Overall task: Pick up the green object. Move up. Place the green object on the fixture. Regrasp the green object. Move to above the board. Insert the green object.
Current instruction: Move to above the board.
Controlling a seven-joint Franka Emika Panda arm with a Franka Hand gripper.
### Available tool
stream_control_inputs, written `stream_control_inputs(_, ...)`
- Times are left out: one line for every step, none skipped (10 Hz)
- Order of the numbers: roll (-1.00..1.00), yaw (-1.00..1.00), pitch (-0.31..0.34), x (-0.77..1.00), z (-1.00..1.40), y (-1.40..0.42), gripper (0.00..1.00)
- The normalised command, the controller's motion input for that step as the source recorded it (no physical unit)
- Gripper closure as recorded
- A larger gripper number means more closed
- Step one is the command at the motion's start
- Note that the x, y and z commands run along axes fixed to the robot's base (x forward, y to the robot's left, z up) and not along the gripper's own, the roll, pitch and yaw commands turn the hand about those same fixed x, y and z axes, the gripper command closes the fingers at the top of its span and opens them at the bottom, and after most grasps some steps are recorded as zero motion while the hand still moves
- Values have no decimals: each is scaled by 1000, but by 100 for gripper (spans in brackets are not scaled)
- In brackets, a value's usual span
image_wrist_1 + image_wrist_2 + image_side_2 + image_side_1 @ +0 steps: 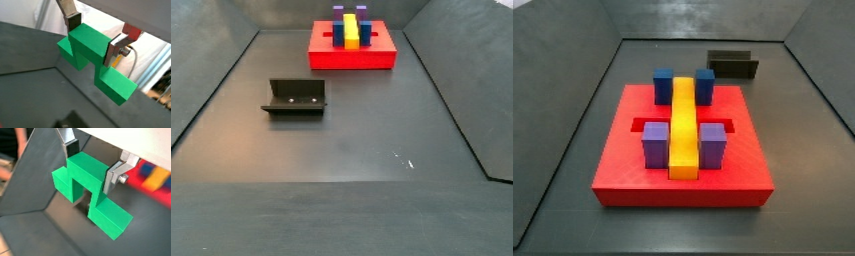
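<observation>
My gripper [95, 37] is shut on the green object [90, 57], a bright green stepped piece. The silver fingers clamp its raised middle block from both sides, and two stepped arms stick out below, one on each side. The same grip shows in both wrist views [93, 165]. The piece hangs well above the dark floor. Neither the gripper nor the green object shows in either side view. The fixture [295, 98] stands on the floor apart from the board [352, 58]; it also shows in a side view [734, 65] behind the board [680, 175].
The board carries a long yellow bar [684, 125], blue blocks [664, 85] at its far end and purple blocks [657, 145] near its front. A blurred bit of the board [150, 178] shows past the fingers. Dark sloping walls enclose the floor [358, 150].
</observation>
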Motion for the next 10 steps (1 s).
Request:
stream_control_inputs(-1000,-27,112,-1001,273,-1400,100)
stream_control_inputs(-1000,-28,114,-992,279,-1400,100)
stream_control_inputs(-1000,-7,105,-627,164,-814,100)
stream_control_inputs(-1000,-3,99,-438,108,-552,100)
stream_control_inputs(-1000,1,89,-215,51,-244,100)
stream_control_inputs(-1000,8,71,-144,33,-113,100)
stream_control_inputs(-887,9,39,-117,14,-45,100)
stream_control_inputs(-660,4,2,-92,9,-9,100)
stream_control_inputs(-451,2,-20,-78,9,-4,100)
stream_control_inputs(-261,-1,-26,-50,-1,4,100)
